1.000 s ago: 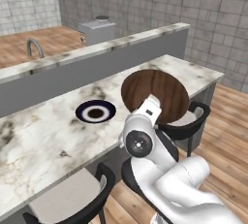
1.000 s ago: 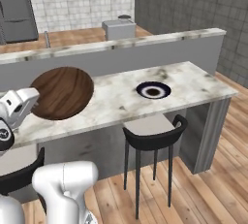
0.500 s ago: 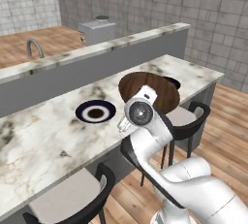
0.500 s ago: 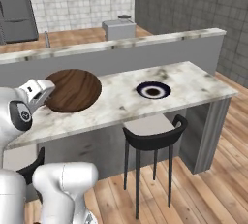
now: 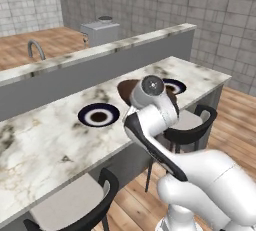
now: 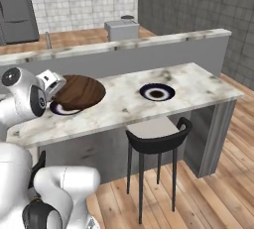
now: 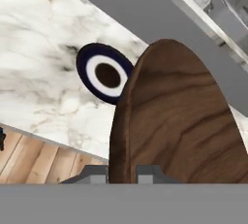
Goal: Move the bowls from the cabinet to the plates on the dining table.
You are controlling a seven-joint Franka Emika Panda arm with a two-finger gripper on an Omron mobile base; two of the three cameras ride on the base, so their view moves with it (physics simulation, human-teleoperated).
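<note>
My gripper (image 7: 122, 173) is shut on the near rim of the wide dark brown wood-look bowl (image 7: 174, 116). The bowl (image 6: 79, 91) hangs tilted just above the marble dining table (image 6: 198, 82), between two navy-rimmed plates. In the right base view it overlaps the left plate (image 6: 60, 108), while the right plate (image 6: 157, 92) lies bare. From the left base camera, the arm's white head hides most of the bowl (image 5: 127, 89); one plate (image 5: 99, 115) sits to its left, the other plate (image 5: 176, 86) peeks out on the right. A plate (image 7: 104, 75) shows past the bowl's left edge.
A raised grey ledge (image 5: 75, 70) runs along the table's far side. Black stools (image 5: 192, 122) (image 6: 154, 134) stand at the near edge over the wood floor. Beyond the ledge are a grey box-shaped appliance (image 6: 121, 28) and a tap (image 5: 34, 49).
The arm has carried the brown bowl down toward the table top, and the bowl has tipped from steep to flatter. The gripper stays shut on it.
</note>
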